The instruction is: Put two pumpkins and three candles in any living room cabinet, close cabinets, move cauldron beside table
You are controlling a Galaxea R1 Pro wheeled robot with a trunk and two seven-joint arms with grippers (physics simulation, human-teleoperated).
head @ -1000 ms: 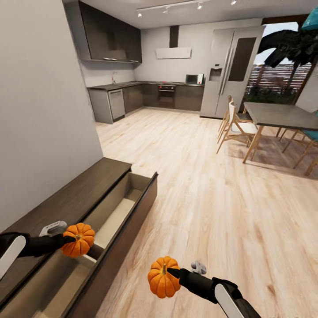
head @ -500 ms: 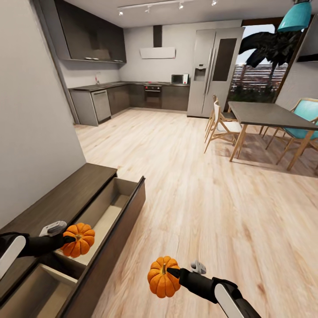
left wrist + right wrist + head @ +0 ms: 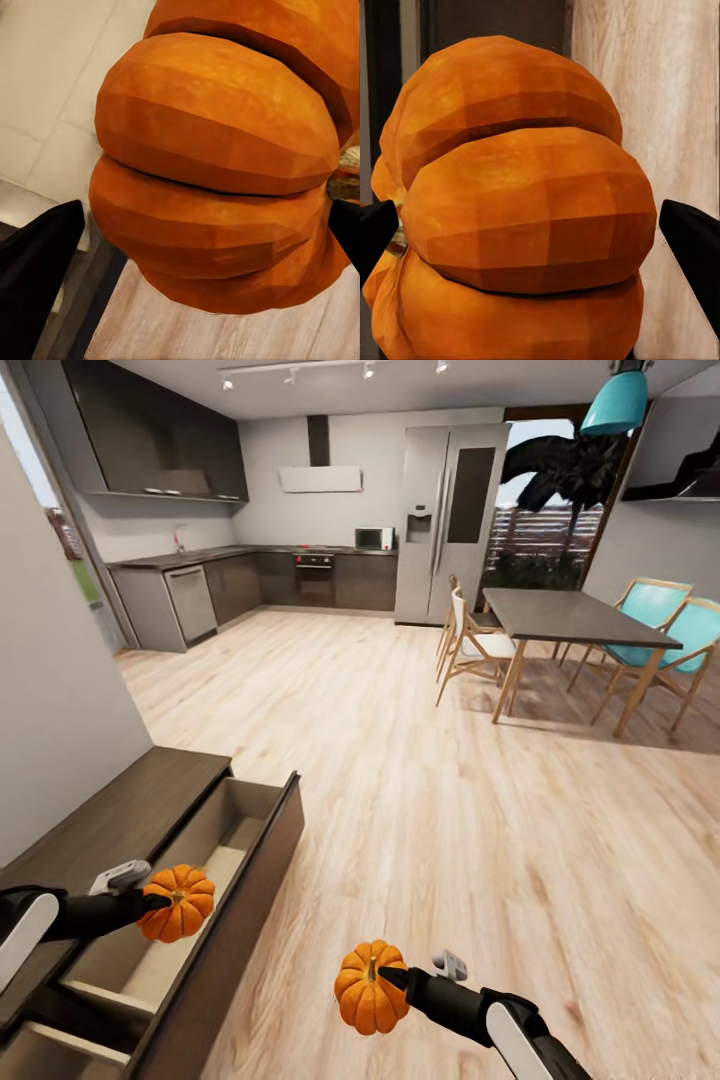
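- Progress status: both pumpkins are in hand and none is stowed yet. No candle or cauldron is visible, so those steps are judged still outstanding.
- Left pincer [image 3: 150, 905] pinches the left pumpkin [image 3: 177, 903], which hangs above the open drawer [image 3: 175, 920] of the cabinet [image 3: 110, 830]. In the left wrist view, dark fingers [image 3: 37, 262] flank the left pumpkin [image 3: 217, 165] on both sides.
- Right pincer [image 3: 395, 978] pinches the right pumpkin [image 3: 370, 988], held over the floor [image 3: 450, 790] just beside the cabinet front. In the right wrist view, the right pumpkin [image 3: 521, 206] sits between two black fingers [image 3: 694, 247].
- Remaining work, as a judgement: lower each pumpkin into the drawer, release, fetch three candles, shut every drawer, then set the cauldron next to the table.
- Pumpkin form: round, deeply ribbed, matte orange skin with faceted lobes and a short brownish stem.
- Cabinet form: long, low, dark-brown wood grain, plain handleless front, pale tan drawer interior with flat walls. A second drawer nearer the camera also stands open.
- Floor: light wood planks with visible grain.
- Background: dark glossy kitchen cupboards [image 3: 150, 435], a steel-grey refrigerator [image 3: 450, 520], a dining table [image 3: 570, 617] with a dark flat top and slim wood legs, and teal chairs [image 3: 665, 630].
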